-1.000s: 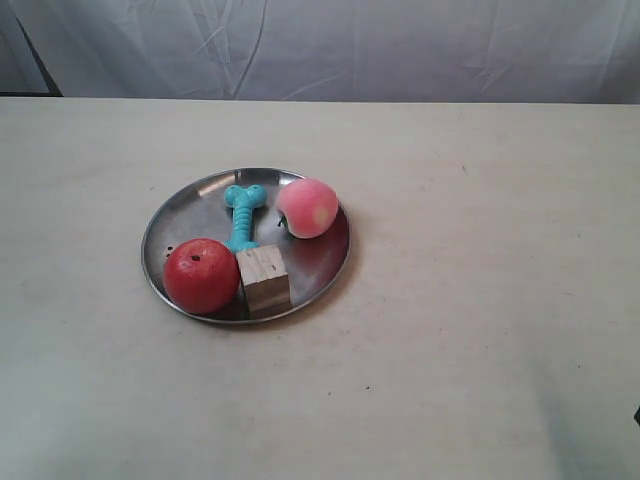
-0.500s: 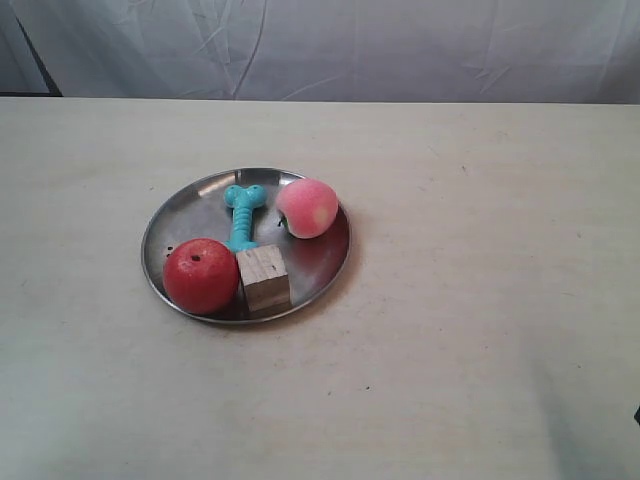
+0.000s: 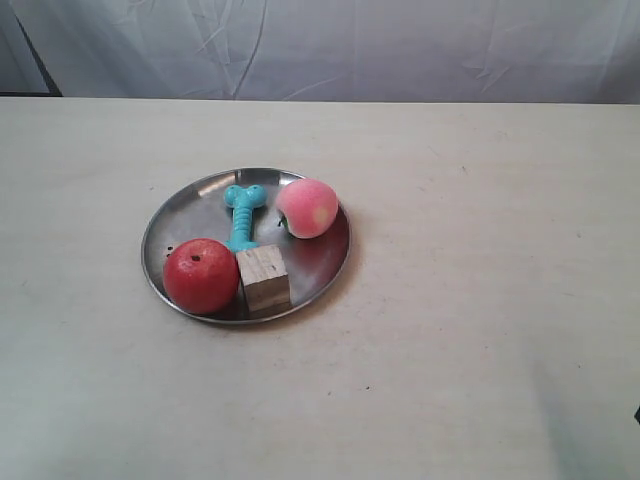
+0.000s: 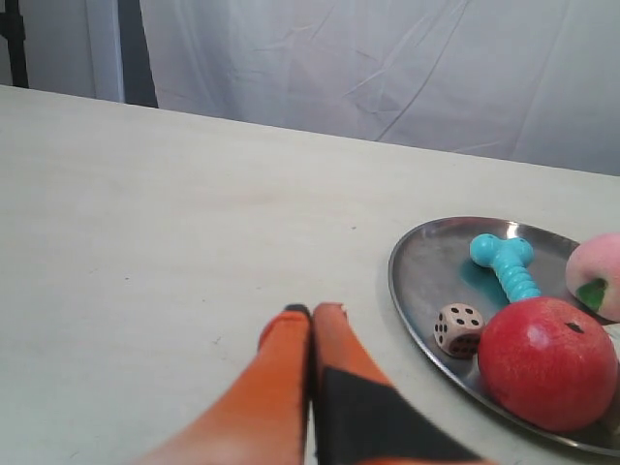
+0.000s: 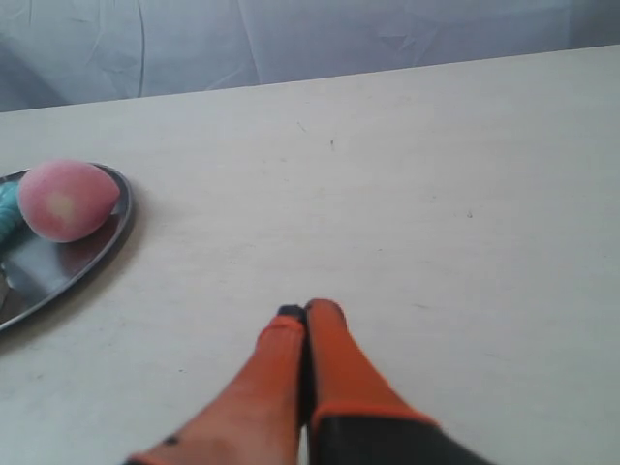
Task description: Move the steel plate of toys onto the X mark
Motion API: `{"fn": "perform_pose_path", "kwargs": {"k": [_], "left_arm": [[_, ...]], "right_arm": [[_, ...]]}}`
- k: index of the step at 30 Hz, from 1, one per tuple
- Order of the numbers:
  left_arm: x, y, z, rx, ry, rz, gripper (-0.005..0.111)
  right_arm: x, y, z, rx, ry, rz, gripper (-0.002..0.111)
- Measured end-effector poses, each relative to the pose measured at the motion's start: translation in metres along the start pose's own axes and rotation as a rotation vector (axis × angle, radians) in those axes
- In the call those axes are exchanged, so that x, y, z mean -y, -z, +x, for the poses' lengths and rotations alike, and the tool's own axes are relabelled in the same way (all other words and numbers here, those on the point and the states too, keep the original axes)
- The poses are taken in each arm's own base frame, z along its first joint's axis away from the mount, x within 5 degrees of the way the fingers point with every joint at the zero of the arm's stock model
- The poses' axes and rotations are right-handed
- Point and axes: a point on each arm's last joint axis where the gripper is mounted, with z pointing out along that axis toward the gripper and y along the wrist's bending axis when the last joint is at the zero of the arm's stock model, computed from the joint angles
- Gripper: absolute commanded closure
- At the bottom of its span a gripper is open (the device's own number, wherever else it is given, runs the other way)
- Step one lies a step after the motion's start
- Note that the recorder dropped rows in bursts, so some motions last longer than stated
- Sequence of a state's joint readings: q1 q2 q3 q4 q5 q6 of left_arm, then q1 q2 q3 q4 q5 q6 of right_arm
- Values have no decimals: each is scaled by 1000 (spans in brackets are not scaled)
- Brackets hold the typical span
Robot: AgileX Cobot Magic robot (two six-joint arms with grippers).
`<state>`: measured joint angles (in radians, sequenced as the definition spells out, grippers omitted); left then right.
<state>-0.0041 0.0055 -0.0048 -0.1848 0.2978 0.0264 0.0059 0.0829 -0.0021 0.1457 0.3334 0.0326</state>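
Observation:
The steel plate lies left of the table's middle in the exterior view. On it rest a red apple, a pale wooden cube, a turquoise bone and a pink peach. The beige die shows in the left wrist view, next to the apple. My left gripper is shut and empty, a short way off the plate's rim. My right gripper is shut and empty, on the side of the plate where the peach sits. No X mark shows in any view.
Pale tabletop stretches around the plate on all sides. A wrinkled white curtain hangs behind the table's far edge. Neither arm shows in the exterior view.

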Motion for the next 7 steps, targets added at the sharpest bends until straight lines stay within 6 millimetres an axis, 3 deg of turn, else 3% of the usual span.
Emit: {"fn": "perform_pose_path", "kwargs": {"k": [7], "left_arm": [[0,0,0,0,0,0,106]], "right_arm": [[-1,0,0,0,-20,-7,108]]}}
